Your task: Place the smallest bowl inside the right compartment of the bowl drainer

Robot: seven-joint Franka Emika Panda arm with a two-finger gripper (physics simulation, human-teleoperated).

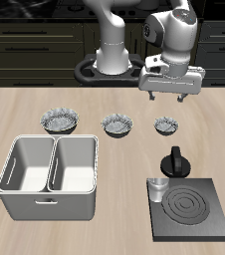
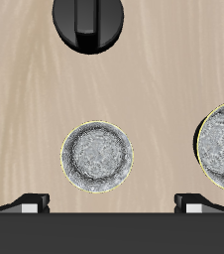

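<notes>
three frilly grey-and-white bowls sit in a row on the wooden table [image 1: 105, 159]: the largest bowl [image 1: 61, 121], the mid-sized bowl [image 1: 117, 125], and the smallest bowl [image 1: 166, 125] at the end of the row, farther back than the black stove plate [image 1: 189, 210]. one bowl drainer [image 1: 51, 178], a light grey plastic tub with rounded corners, has both its bins bare. a black stove knob [image 1: 174, 162] stands beside the plate. the gripper [image 1: 170, 98] hangs above the smallest bowl, fingers apart, holding nothing.
</notes>
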